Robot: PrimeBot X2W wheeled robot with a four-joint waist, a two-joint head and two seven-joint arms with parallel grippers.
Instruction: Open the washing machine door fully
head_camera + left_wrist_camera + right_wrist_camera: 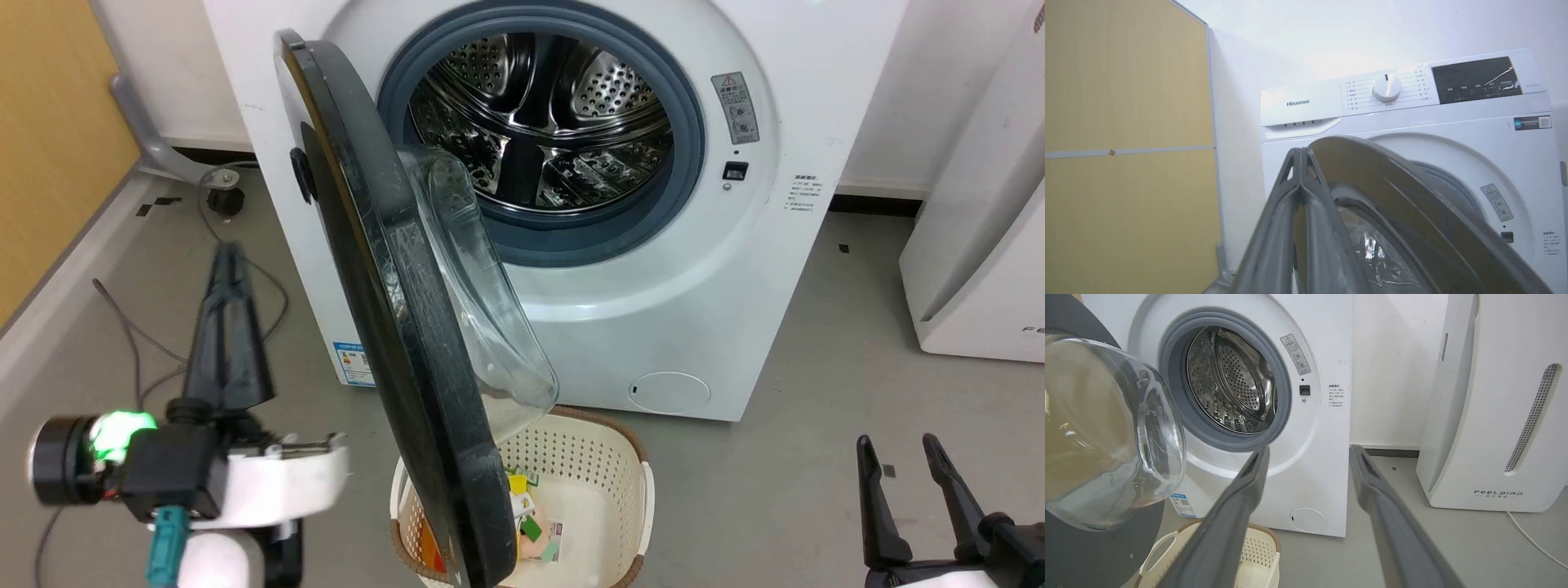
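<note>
Door (384, 310) status: unlatched and standing roughly square to the front of the washing machine (735, 269). It is hinged on the robot's left, with its clear glass bowl (482, 286) facing right. The drum (539, 114) and grey gasket (686, 163) are fully exposed. The door's lower edge hangs over a cream laundry basket (629, 457) on the floor.

Step in hand, judged: the final swing. The door is about half open and not yet folded back toward the wall on the left.

Left gripper (227, 253): fingers pressed together, holding nothing. In the head view it sits on the outer, glossy black side of the door, to the left, with a visible gap between them. In the left wrist view the closed fingertips (1300, 153) point past the door's upper rim. Contact cannot be confirmed there.

Right gripper (898, 441): jaws spread, empty, low on the right and well apart from the door. It points at the machine front in its own wrist view (1309, 451).

Next move, judged: the push has to come from the inner, glass side or from the free rim, driving the door leftward about its hinge. The left gripper is on the wrong face for that. It could hook the rim and pull instead.

Risk: the door's bottom edge passes near the basket rim.
</note>
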